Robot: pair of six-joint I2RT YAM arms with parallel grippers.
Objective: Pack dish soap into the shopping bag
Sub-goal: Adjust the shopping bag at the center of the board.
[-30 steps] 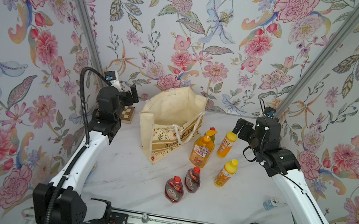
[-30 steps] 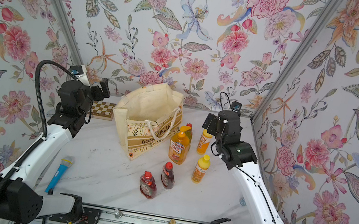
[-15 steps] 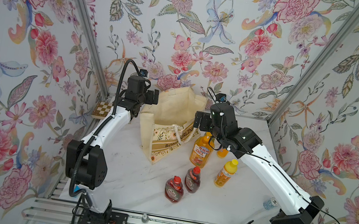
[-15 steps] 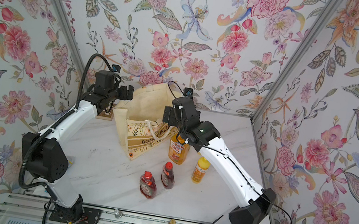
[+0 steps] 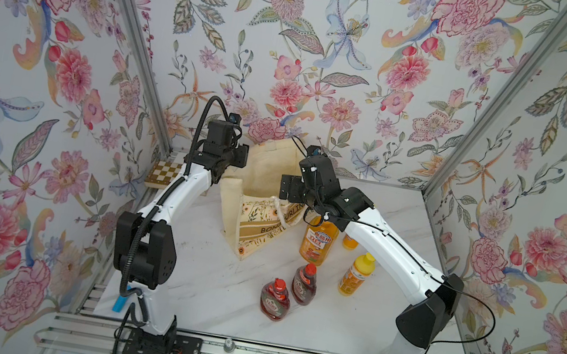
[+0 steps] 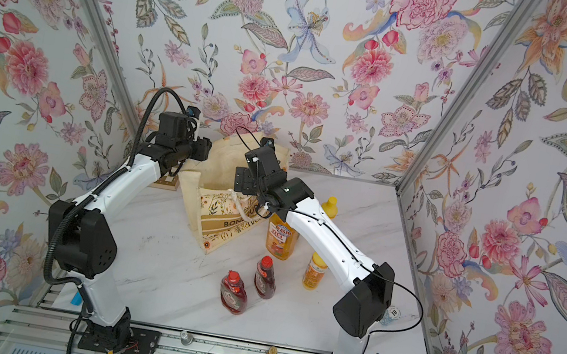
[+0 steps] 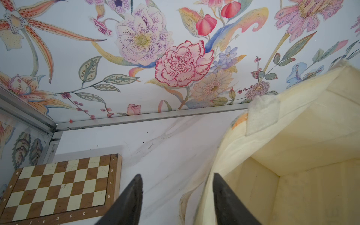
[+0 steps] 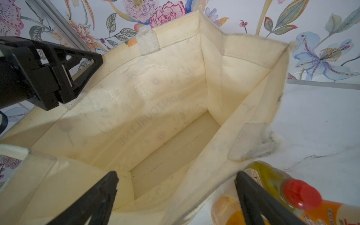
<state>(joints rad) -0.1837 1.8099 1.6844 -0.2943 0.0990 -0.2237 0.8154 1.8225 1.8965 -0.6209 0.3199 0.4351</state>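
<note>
the right end effector [image 8: 176,173] is held wide open and empty above the mouth of the shopping bag [image 8: 155,97], with one finger over the inside and the other over the olive-green bottle [image 8: 272,181] just outside. the left end effector [image 7: 176,175] is seen partly open at the bag's opposite rim, with nothing clamped. the pump bottle [image 5: 317,242] is seen upright beside the bag on the worktop [image 5: 201,289], and the dark-red bottles [image 5: 275,299] nearer the front.

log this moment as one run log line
left gripper: open, astride shopping bag rim | right gripper: open, at shopping bag mouth | shopping bag: empty | dish soap: none packed
</note>
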